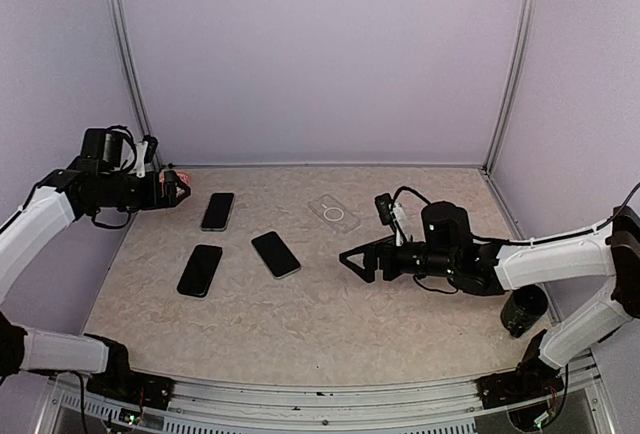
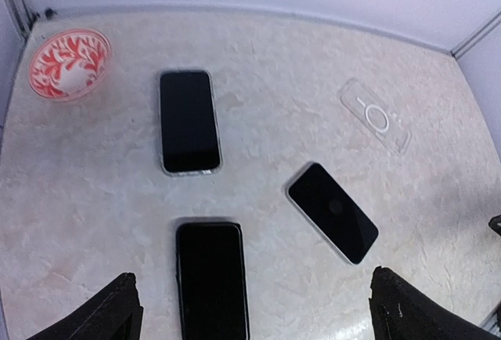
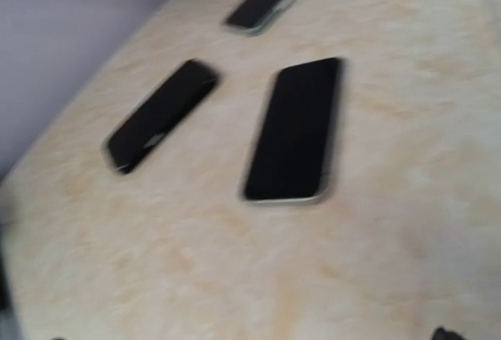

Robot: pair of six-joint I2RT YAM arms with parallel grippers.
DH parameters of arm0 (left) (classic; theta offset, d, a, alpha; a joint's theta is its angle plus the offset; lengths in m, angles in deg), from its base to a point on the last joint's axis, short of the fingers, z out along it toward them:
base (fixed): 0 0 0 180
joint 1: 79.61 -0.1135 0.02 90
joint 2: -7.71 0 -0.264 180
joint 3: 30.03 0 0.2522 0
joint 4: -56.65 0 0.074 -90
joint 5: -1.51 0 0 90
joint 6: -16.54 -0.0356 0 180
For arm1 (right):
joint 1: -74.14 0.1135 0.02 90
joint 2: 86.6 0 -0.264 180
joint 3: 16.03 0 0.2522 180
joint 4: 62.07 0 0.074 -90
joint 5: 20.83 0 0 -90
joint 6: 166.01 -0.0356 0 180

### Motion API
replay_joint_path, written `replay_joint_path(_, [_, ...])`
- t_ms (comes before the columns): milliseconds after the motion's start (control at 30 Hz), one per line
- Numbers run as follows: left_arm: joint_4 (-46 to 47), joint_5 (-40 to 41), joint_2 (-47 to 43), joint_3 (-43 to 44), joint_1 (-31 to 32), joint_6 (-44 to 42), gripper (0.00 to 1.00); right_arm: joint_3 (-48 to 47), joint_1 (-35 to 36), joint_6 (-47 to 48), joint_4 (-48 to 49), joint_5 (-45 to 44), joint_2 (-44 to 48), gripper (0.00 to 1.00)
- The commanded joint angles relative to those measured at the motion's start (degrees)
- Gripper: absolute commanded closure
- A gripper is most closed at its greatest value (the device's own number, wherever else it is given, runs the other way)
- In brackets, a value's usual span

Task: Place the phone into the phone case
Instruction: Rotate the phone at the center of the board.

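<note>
Jaws wide, empty: both grippers

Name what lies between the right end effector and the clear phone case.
Only bare tabletop separates right end effector from clear phone case, per the top view.

Table bears 3 phones, clear case, patterned bowl.

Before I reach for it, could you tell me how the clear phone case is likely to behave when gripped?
The clear phone case lies flat and looks thin, so it is probably light and may flex when pinched. On the flat table it would likely slide rather than tip or roll.
</note>
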Motion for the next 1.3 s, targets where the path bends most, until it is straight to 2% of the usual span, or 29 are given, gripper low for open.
replay_joint_path(0, [9.78,7.67,-8.26,-4.83,0.01,1.61,0.01,-3.65,-0.52,2.5,-8.99,-9.83,1.95,0.0])
replay_joint_path(100, [12.81,9.27,-12.65,-7.81,-1.16,3.3,0.01,-4.89,-0.65,3.47,-10.91,-13.02,2.39,0.0])
replay_joint_path(200, [16.82,10.43,-16.11,-12.07,-3.79,8.62,0.01,-7.25,-0.74,5.12,-13.09,-14.01,1.42,0.0])
replay_joint_path(267, [19.86,8.91,-17.15,-14.69,-4.58,9.67,0.01,-8.34,-0.74,6.57,-13.47,-13.11,0.42,0.0])
replay_joint_path(400, [23.32,11.93,-17.79,-18.64,-2.76,12.39,0.01,-10.84,-0.7,9.43,-13.35,-7.76,-2.91,0.0])
replay_joint_path(467, [24.41,13.83,-18.6,-20.55,-1.67,13.21,0.01,-13.57,-0.65,10.7,-15.5,-6.52,-5.73,0.0])
replay_joint_path(633, [24.51,12.51,-19.84,-22.6,-0.78,15.72,0.01,-21.45,-0.65,12.83,-21.26,-3.11,-13.75,0.0])
replay_joint_path(933, [26.84,18.37,-16.45,-24.11,10.09,20.17,0.01,-28.83,-0.66,12.03,-22.89,1.52,-23.11,0.0])
replay_joint_path(1100, [30.23,23.98,-11.77,-24.1,18.58,23.38,0.01,-29.13,-0.57,11.22,-22.6,2.32,-23.96,0.0])
replay_joint_path(1267, [29.79,27.7,-2.54,-20.1,25.01,26.91,0.01,-27.18,-0.57,10.87,-22.8,0.98,-21.46,0.0])
